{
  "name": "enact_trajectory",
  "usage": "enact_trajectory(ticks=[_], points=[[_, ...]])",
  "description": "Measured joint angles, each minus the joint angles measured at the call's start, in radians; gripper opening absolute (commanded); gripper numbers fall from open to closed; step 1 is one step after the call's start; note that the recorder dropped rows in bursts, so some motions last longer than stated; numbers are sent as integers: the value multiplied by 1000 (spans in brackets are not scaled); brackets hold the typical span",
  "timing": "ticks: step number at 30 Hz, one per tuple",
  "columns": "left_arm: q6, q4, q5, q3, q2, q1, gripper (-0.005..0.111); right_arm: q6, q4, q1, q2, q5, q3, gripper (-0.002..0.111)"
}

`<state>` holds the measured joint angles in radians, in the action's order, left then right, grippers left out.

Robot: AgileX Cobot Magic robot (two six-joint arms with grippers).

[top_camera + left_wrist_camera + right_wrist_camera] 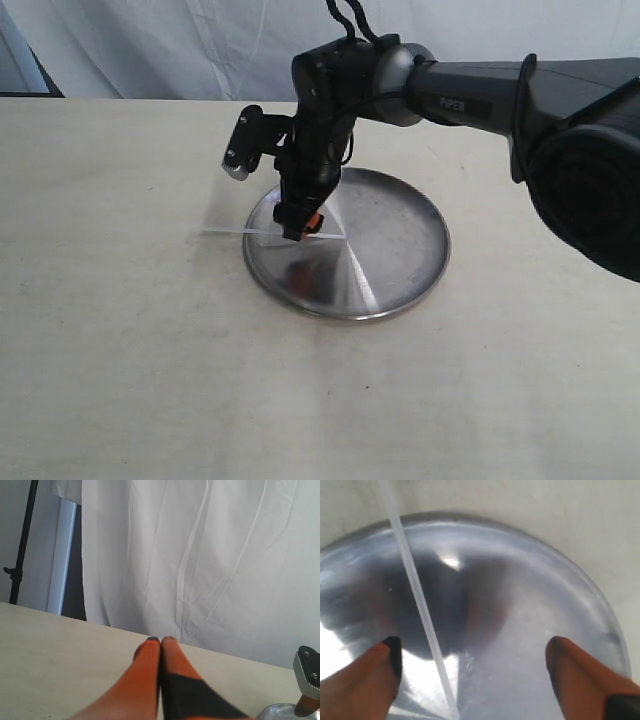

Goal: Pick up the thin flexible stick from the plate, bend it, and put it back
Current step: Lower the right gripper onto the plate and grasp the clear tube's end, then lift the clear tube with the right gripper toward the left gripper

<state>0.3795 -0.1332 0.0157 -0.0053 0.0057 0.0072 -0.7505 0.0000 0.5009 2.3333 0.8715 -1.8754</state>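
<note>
The plate [400,250] is round, shiny steel, and sits mid-table. The thin flexible stick [225,232] lies across its left part, one end reaching out past the rim over the table. My right gripper [297,228] points down just over the stick at the plate's left side. In the right wrist view it [474,647] is open above the plate [545,580]; the stick [417,600] runs between the orange fingers, close to one of them and touching neither. My left gripper [161,641] is shut on nothing, high over the table, outside the exterior view.
A beige table [120,380] carries the plate, with a white curtain [200,40] behind it. The left wrist view shows a black stand [20,545] at the far side, the plate's rim [280,711] and part of the right arm's wrist camera [309,674].
</note>
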Motion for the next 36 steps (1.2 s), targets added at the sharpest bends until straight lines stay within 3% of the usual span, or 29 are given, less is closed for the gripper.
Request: enact_trajectory(ticks=[6, 9, 13, 17, 36], points=[[0, 0, 0, 0, 0, 0, 0, 0, 7, 2, 38, 0, 0, 75], [0, 0, 0, 0, 0, 0, 0, 5, 7, 8, 52, -3, -2, 67], [0, 0, 0, 0, 0, 0, 0, 45, 7, 20, 64, -5, -9, 38], [0, 0, 0, 0, 0, 0, 0, 66, 9, 31, 72, 6, -11, 0], [0, 0, 0, 0, 0, 0, 0, 270, 11, 42, -53, 73, -5, -1]])
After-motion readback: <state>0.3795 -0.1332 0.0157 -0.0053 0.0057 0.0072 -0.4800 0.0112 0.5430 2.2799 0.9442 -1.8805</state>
